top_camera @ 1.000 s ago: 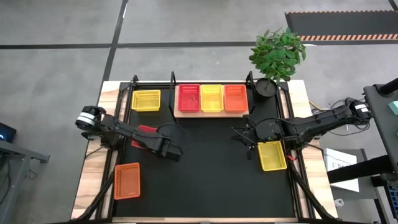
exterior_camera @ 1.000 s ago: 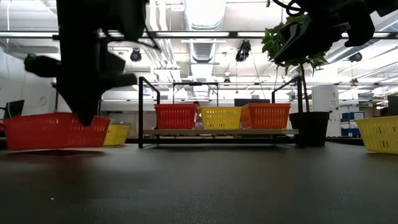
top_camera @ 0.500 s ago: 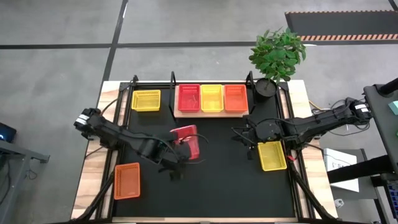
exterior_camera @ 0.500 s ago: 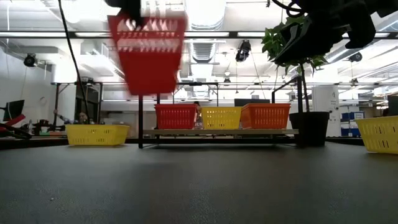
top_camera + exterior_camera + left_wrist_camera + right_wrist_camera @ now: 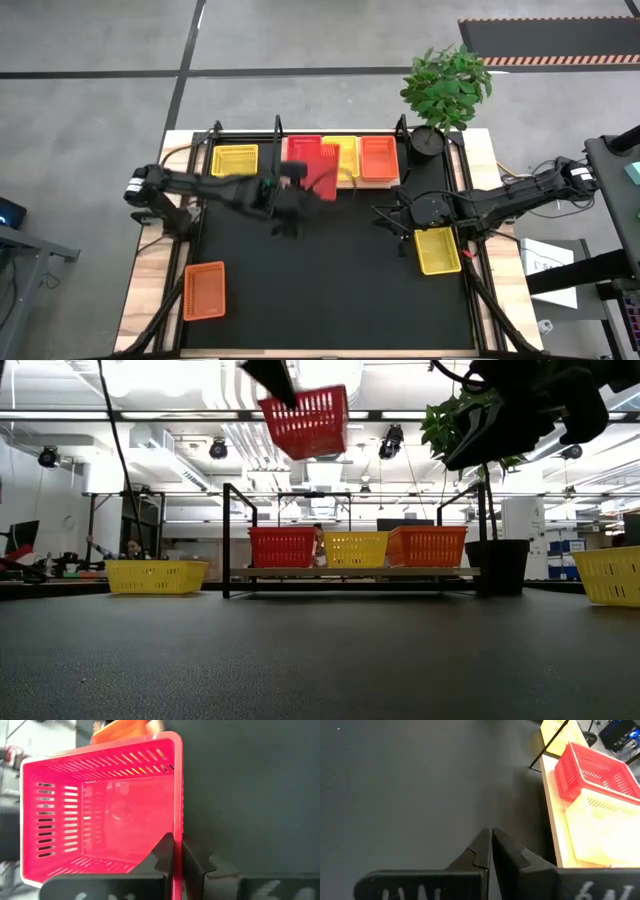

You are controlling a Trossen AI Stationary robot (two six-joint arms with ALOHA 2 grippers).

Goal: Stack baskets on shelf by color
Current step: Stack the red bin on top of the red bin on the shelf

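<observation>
My left gripper [image 5: 292, 190] is shut on a pink-red basket [image 5: 318, 172], high in the air in front of the shelf [image 5: 340, 181]; the low view shows that basket [image 5: 305, 422] tilted, well above the shelf's row. On the shelf board rest a red basket [image 5: 303, 150], a yellow basket [image 5: 341, 152] and an orange basket [image 5: 378, 157] side by side. My right gripper [image 5: 400, 220] hovers shut over the mat, beside a yellow basket [image 5: 437, 250], touching nothing. My left gripper pinches one side wall [image 5: 178, 815] of the pink-red basket [image 5: 100, 810] at its rim, one finger [image 5: 161, 851] inside the basket and one finger [image 5: 194, 862] outside. The basket is lifted clear of the table and hangs tilted from the hold.
A yellow basket [image 5: 235, 160] sits on the mat left of the shelf, an orange basket [image 5: 204, 290] near the near-left corner. A potted plant [image 5: 444, 90] stands at the shelf's right end. Black posts [image 5: 231, 535] rise at the shelf's ends. Bare mat [image 5: 330, 280] fills the middle.
My left gripper has lifted the pink-red basket off the mat's left side, swung it right and toward the far edge, and raised it high in front of the shelf. The basket has tipped along the way. The right arm has kept still.
</observation>
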